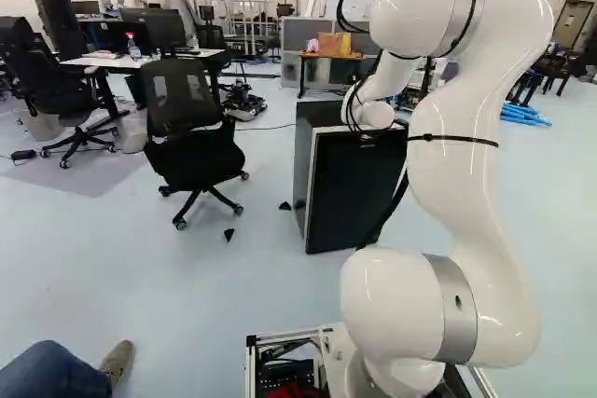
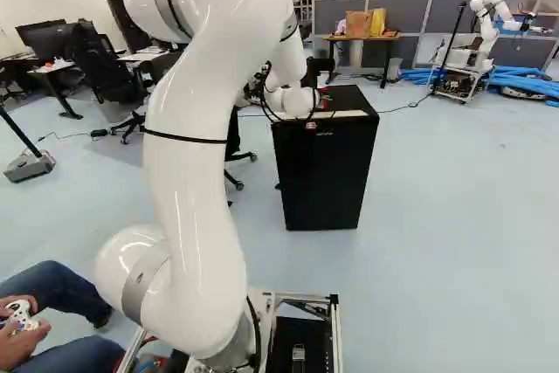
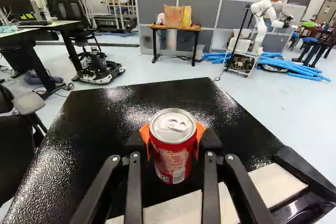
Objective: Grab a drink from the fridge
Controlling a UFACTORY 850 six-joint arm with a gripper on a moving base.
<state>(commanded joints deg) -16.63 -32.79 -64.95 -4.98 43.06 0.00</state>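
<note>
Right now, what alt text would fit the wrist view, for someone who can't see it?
A black gripper holds a red can upright between its orange pads, above the black top of a fridge. Beyond stand a small table with bags on it and another robot.

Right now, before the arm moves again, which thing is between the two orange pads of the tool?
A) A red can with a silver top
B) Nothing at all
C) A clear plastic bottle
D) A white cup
A: in the wrist view, the tool has its orange pads pressed against both sides of the red can.
</note>
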